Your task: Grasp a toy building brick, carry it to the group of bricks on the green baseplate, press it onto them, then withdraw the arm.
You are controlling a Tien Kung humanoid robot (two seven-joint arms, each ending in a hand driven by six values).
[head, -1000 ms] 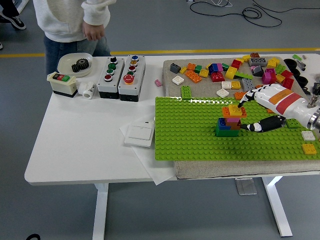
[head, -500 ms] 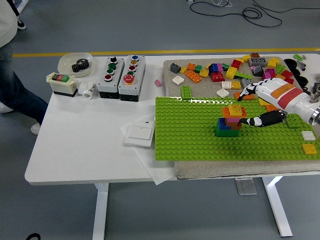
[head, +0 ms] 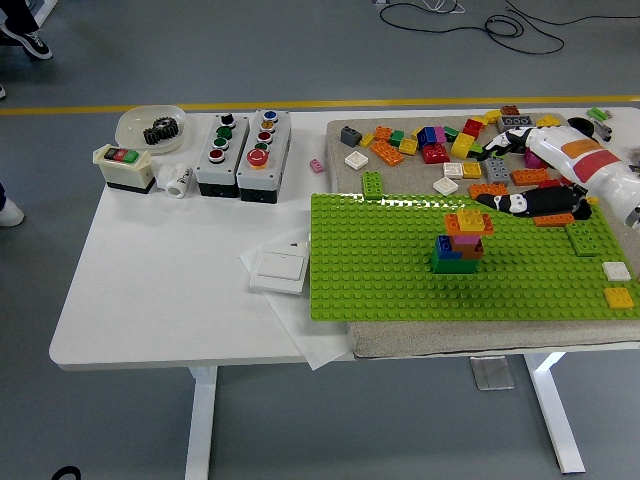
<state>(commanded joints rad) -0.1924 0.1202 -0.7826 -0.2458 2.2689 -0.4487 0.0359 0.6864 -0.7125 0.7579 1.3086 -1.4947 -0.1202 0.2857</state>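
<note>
A small stack of bricks (head: 461, 240) stands on the green baseplate (head: 390, 270): green and blue at the bottom, pink and brown in the middle, orange and yellow on top. My right hand (head: 500, 175), white and black, hovers over the baseplate's far right edge, to the upper right of the stack and apart from it. Its fingers (head: 515, 203) are spread and hold nothing. Behind it lies the pile of loose bricks (head: 450, 140). The left arm is out of view.
On the left stand two button boxes (head: 243, 150), a switch box (head: 125, 166), a white bowl with gears (head: 152, 127) and a white wall switch (head: 278, 270). Loose white (head: 616, 270) and yellow (head: 619, 297) bricks lie at the baseplate's right end.
My right hand has let go of the stack and drawn back up and to the right. The person at the far left has walked mostly out of view.
</note>
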